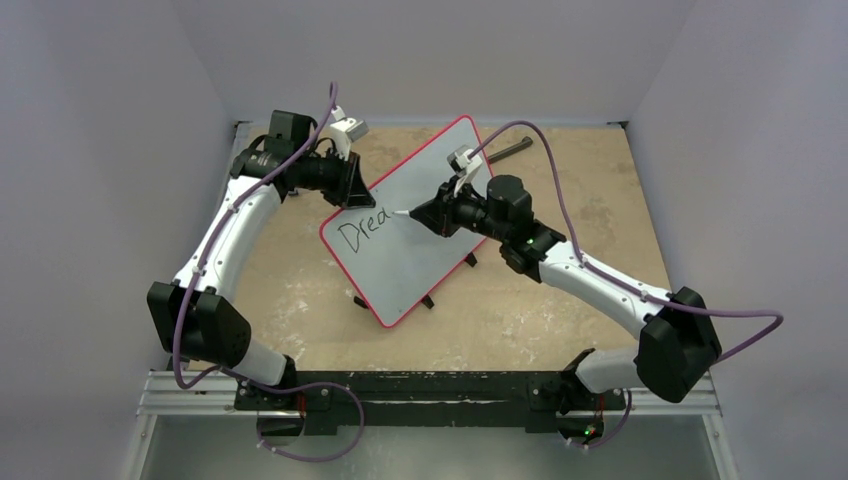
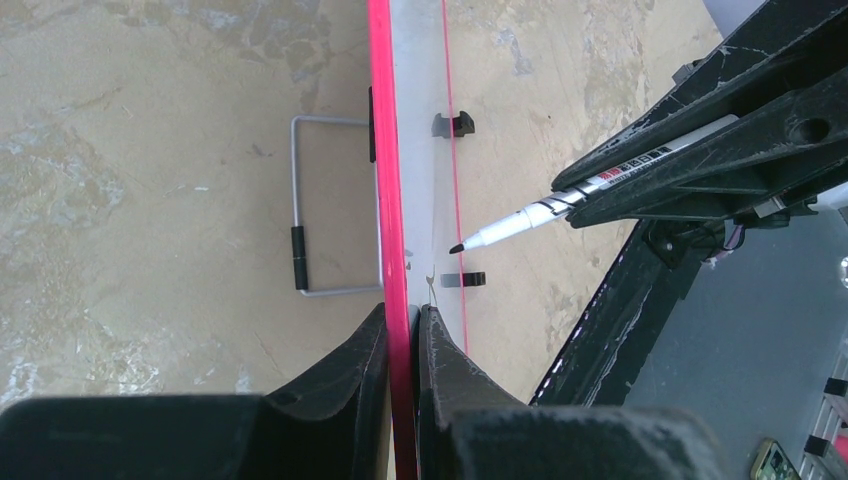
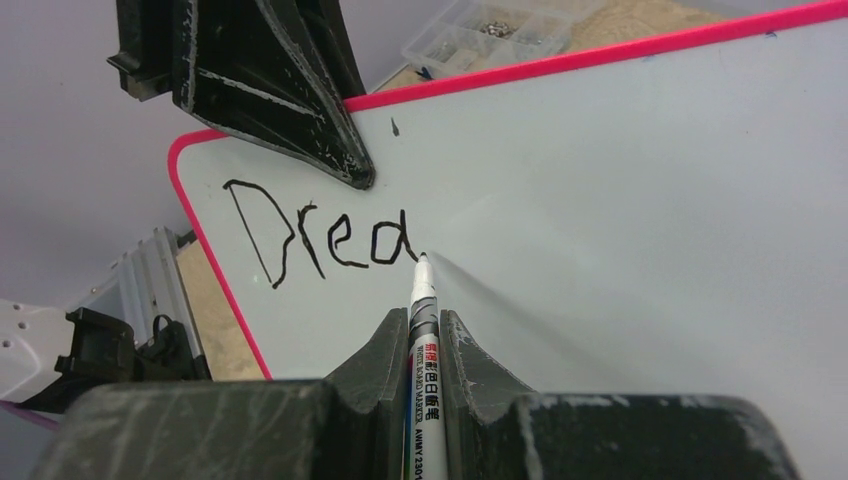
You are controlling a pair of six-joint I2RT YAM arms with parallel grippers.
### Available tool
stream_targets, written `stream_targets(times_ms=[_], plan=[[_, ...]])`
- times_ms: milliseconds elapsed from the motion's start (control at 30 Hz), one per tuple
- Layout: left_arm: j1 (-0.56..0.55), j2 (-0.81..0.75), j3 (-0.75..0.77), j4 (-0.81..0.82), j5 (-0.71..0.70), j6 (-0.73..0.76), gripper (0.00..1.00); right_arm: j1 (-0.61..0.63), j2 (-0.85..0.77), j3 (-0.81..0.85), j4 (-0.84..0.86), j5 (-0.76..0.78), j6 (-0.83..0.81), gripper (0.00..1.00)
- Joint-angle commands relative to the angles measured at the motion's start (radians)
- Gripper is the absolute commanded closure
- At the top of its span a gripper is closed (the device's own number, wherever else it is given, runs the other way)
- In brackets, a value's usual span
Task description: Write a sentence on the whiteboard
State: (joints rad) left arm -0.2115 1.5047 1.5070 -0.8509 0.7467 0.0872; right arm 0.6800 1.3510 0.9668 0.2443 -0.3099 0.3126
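The whiteboard (image 1: 430, 250), white with a thin red rim, stands tilted in the middle of the table. Black marker letters reading "Drea" (image 3: 320, 240) begin the sentence near its left corner (image 1: 362, 228). My left gripper (image 2: 403, 320) is shut on the board's red rim (image 2: 378, 150), at the upper left edge in the top view (image 1: 352, 185). My right gripper (image 3: 422, 325) is shut on a white marker (image 3: 424, 345). The marker's black tip (image 3: 422, 260) hovers close to the board just right of the last letter. In the left wrist view the marker (image 2: 540, 212) points at the board's face.
A grey wire stand (image 2: 300, 210) and small black clips (image 2: 458, 124) sit on the board's edges. A dark rod (image 1: 510, 150) lies behind the board at the back right. A clear parts box (image 3: 480, 30) sits at the back left. Grey walls enclose the table (image 1: 576, 311).
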Motion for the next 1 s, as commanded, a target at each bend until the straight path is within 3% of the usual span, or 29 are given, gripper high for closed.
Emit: stream_targets(times_ms=[0,600,967], plan=[[-0.009,-0.044,0.016,0.065,0.002,0.041,1.00,-0.002,-0.010,0.038,0.094,-0.043,-0.011,1.00],[-0.014,-0.046,0.016,0.064,0.001,0.043,1.00,-0.002,0.058,0.086,0.085,0.078,0.007,1.00],[-0.014,-0.050,0.018,0.062,-0.001,0.044,1.00,-0.001,0.032,0.001,0.073,0.088,-0.003,1.00]])
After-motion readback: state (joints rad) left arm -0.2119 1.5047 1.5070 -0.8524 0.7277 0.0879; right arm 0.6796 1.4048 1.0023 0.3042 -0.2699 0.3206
